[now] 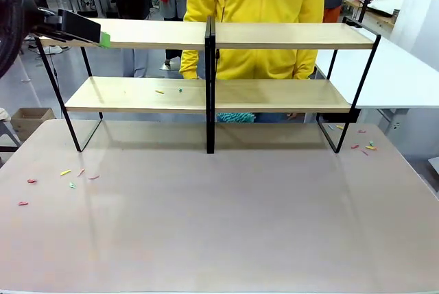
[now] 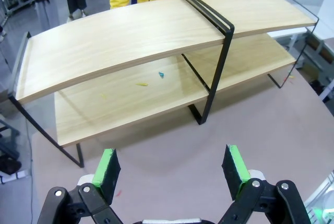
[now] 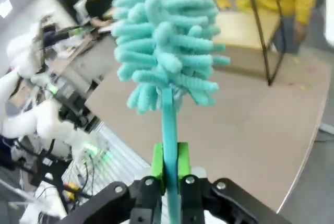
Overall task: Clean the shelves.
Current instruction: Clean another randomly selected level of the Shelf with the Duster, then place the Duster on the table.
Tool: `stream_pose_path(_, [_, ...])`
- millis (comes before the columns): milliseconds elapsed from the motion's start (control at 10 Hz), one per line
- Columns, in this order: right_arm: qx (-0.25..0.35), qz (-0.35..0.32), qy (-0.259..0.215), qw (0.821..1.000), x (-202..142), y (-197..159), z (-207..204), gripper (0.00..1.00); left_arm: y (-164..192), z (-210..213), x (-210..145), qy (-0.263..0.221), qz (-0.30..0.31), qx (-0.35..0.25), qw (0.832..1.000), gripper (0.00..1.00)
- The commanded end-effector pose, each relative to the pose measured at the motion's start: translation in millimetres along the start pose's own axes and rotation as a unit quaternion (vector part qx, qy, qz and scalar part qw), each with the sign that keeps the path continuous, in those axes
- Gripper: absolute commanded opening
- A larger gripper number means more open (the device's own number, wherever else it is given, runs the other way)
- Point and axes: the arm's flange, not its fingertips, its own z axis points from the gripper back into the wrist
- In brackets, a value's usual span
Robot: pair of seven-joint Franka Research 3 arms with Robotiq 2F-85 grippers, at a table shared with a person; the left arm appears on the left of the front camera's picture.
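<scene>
Shelves [image 1: 274, 95] are standing across the far half of the table [image 1: 219, 225], two light-wood boards in a thin black frame with a black upright at the middle, reaching nearly from the left edge to the right edge. A person in a yellow top [image 1: 254, 6] is standing just behind them at the far side. On the lower board, left of the upright, a few small scraps are lying: a yellow one [image 1: 160, 91] and a green one [image 1: 180, 90] near each other. More coloured scraps are lying on the table near its left edge [image 1: 65, 172] and by the frame's right foot [image 1: 367, 147]. The left gripper [image 2: 175, 169] is hovering above the near left part of the table, looking down on the shelves, its green-padded fingers [image 2: 107, 166] spread wide with nothing between them; in the front view it is showing at the far left [image 1: 86, 30], level with the upper board's left end. The right gripper [image 3: 170, 164] is clamping its pads tight on the thin teal handle of a duster [image 3: 167, 41], whose fluffy teal head is standing up in front of the camera, with the table and the right end of the shelves beyond it.
</scene>
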Motion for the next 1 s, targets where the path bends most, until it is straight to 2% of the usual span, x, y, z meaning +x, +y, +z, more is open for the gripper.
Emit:
stream_pose_path(0, [0.030, 0.031, 0.007, 0.999, 11.9, 12.7, 15.2, 0.12, 0.6, 0.2, 0.2, -0.002, 0.001, 0.002, 1.000, 1.00])
stream_pose_path(900, [0.030, 0.031, 0.007, 0.999, 11.9, 12.7, 15.2, 0.12, 0.6, 0.2, 0.2, -0.002, 0.001, 0.002, 1.000, 1.00])
